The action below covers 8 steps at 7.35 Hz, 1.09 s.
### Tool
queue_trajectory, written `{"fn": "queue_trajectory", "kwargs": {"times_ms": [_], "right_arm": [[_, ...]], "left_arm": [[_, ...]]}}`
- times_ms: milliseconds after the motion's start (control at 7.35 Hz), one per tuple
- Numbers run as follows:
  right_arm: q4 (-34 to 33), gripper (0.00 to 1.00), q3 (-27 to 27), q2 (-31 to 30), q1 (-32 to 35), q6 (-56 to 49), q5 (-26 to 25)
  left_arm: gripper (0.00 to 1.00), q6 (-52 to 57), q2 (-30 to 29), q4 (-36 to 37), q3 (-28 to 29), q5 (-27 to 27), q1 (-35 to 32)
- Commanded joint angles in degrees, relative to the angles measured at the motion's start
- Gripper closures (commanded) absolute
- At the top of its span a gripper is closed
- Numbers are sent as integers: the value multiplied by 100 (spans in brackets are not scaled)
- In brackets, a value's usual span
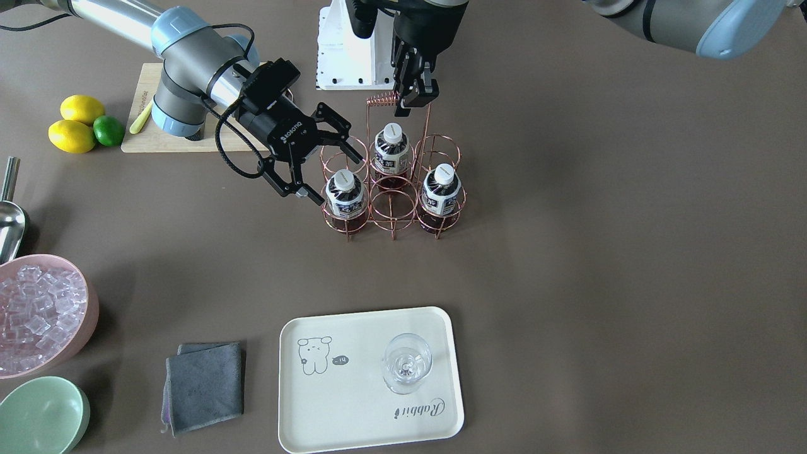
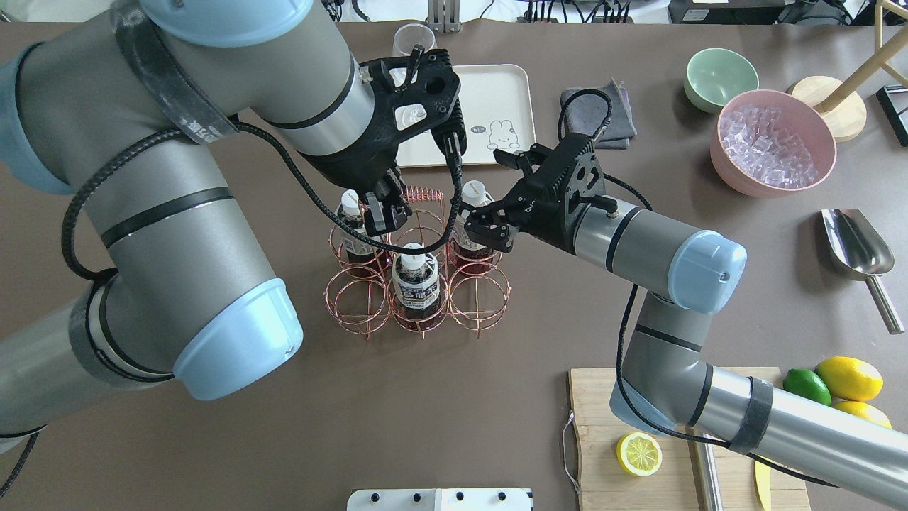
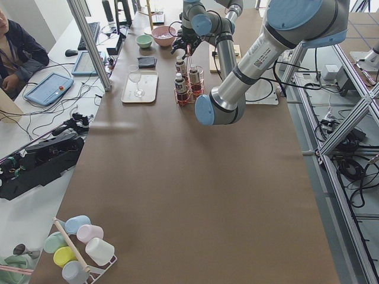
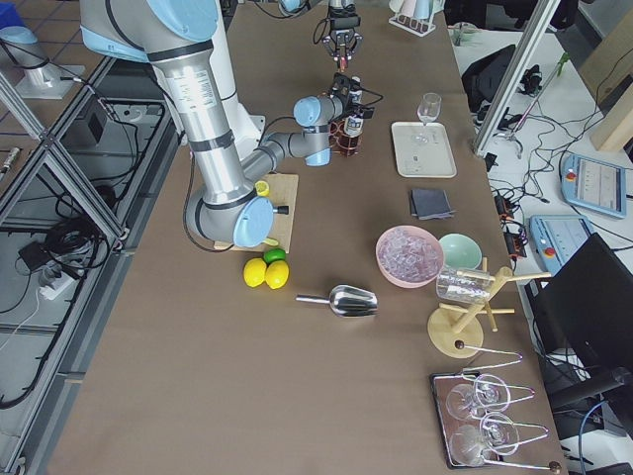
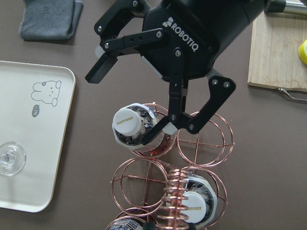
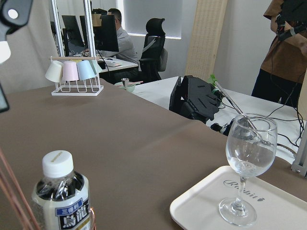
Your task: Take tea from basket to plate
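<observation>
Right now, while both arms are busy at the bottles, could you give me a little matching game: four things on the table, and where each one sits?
Things:
1 glass
2 ice cubes
3 lemon half
4 tea bottles

Places:
A in the pink bowl
B on the wooden board
C in the copper wire basket
D on the cream tray

Pairs: 1-D, 2-A, 3-B, 4-C.

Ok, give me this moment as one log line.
right gripper: jaws open around corner tea | left gripper: shut on basket handle | basket: three bottles in | plate: glass only
</observation>
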Motion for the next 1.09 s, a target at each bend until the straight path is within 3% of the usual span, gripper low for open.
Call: {"fn": "queue_trajectory", "kwargs": {"times_ms": [0,136,272,408,544,953], "right_arm": [[-11,1,-157,99,-26,51,-8],[-2,8,-166,99,-35,51,-8],[-2,28,-193,99,-43,51,-8],[7,86,-210,90,-70,51,-25],[24,100,-228,73,-87,42,-51],[-36,100,-97,82,-70,225,-25]], "left_arm": [[100,0,-2,0,0,0,0],[100,0,-2,0,0,0,0],[100,0,-2,0,0,0,0],[100,0,-10,0,-9,0,0],[100,0,-2,0,-9,0,0],[100,0,7,9,-44,-18,-9]]}}
